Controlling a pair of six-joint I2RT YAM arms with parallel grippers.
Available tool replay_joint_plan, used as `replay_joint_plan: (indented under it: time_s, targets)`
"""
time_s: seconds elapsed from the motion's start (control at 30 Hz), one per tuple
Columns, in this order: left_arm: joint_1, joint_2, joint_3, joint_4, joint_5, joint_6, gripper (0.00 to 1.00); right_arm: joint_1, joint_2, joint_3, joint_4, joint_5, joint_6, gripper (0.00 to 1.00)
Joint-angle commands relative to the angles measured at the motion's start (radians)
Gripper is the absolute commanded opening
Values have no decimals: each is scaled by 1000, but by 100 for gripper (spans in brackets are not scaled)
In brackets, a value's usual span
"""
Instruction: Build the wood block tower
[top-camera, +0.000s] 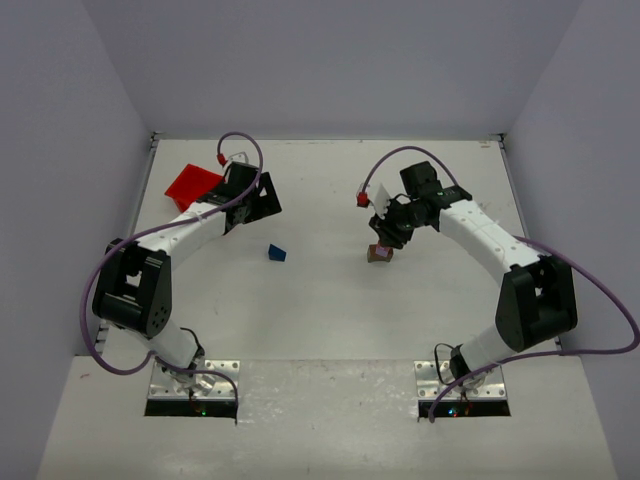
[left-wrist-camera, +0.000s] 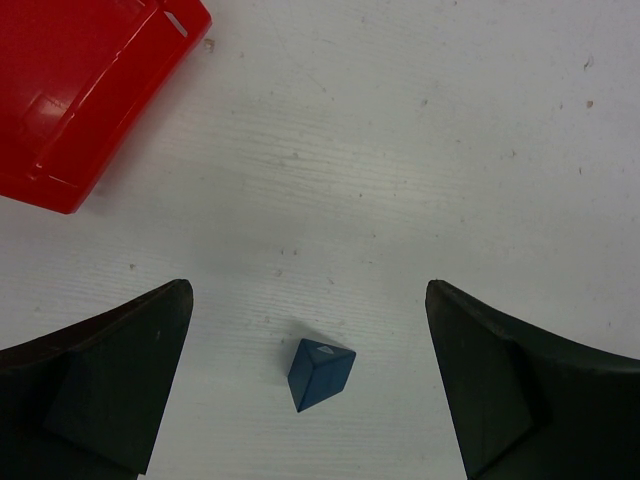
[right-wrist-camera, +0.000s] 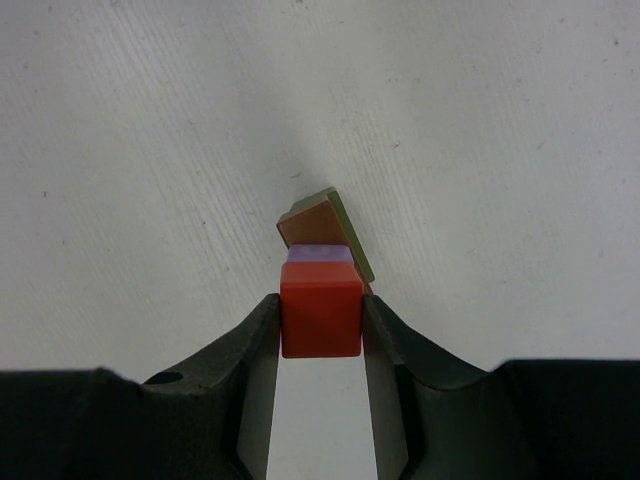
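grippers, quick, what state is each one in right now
left gripper: open, holding nothing, blue wedge below it
right gripper: closed on the orange-red block

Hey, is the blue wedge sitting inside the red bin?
No, the blue wedge lies on the white table, clearly apart from the red bin at the upper left of the left wrist view.

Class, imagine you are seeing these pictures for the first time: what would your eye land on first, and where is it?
The right gripper pinches an orange-red block atop a lilac block and a brown block, right of centre on the table. A dark blue wedge lies alone near the open left gripper; a red bin lies far left.
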Motion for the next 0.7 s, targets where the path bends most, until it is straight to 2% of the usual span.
replay_joint_plan:
  time_s: [0.0, 0.47, 0.6, 0.63, 0.67]
  targets:
    - [-9, 8, 42, 22, -6, 11, 100, 5, 3, 19, 5, -23, 3, 38]
    - [-9, 13, 43, 20, -8, 11, 100, 7, 5, 21, -1, -10, 4, 43]
    - [-9, 15, 43, 20, -9, 11, 100, 6, 0, 20, 4, -9, -2, 55]
    - [-9, 15, 43, 20, -8, 11, 100, 7, -1, 20, 7, -7, -3, 66]
    - [-9, 15, 43, 20, -6, 11, 100, 7, -3, 20, 11, -2, -4, 92]
